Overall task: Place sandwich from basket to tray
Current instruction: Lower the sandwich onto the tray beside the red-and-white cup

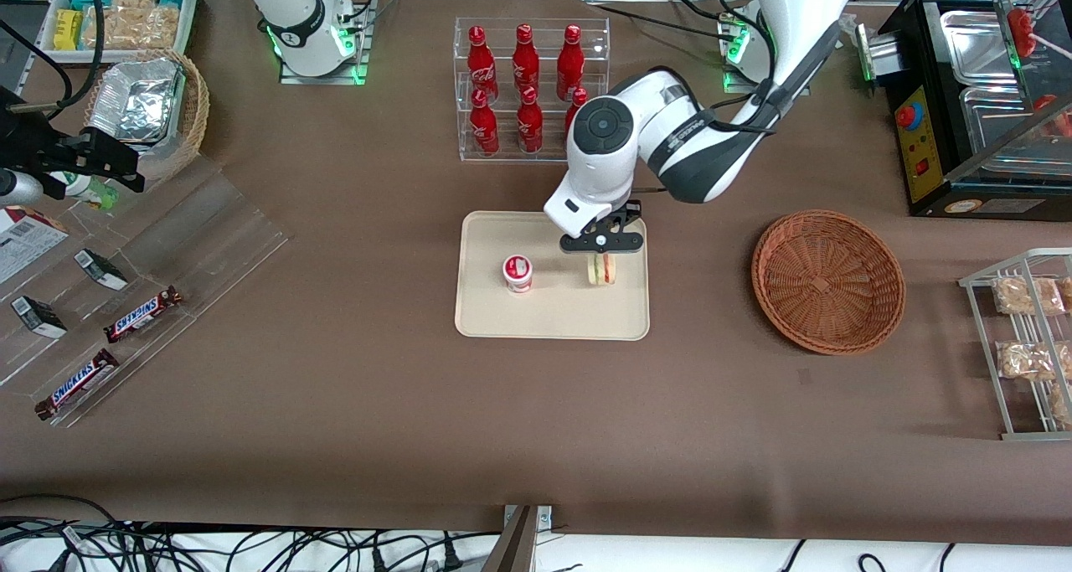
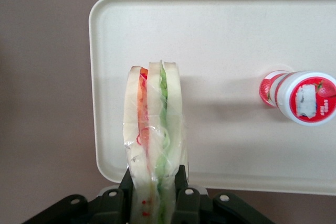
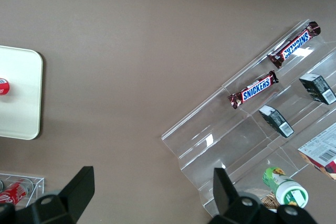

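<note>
The sandwich [image 1: 601,270], a wrapped wedge of pale bread with red and green filling, stands on edge over the cream tray [image 1: 553,316], near the tray's edge toward the working arm's end. My left gripper [image 1: 603,249] is directly above it, shut on its upper part. In the left wrist view the two black fingers [image 2: 180,181] press the sandwich [image 2: 155,124] from both sides, with the tray [image 2: 236,51] beneath. Whether the sandwich touches the tray I cannot tell. The reddish-brown wicker basket [image 1: 827,280] sits empty toward the working arm's end.
A small red-lidded cup [image 1: 517,272] stands on the tray beside the sandwich. A clear rack of red bottles [image 1: 526,86] is farther from the camera than the tray. A wire rack with snack packets [image 1: 1026,337] and a black appliance [image 1: 980,111] stand near the basket. Snickers bars [image 1: 142,314] lie toward the parked arm's end.
</note>
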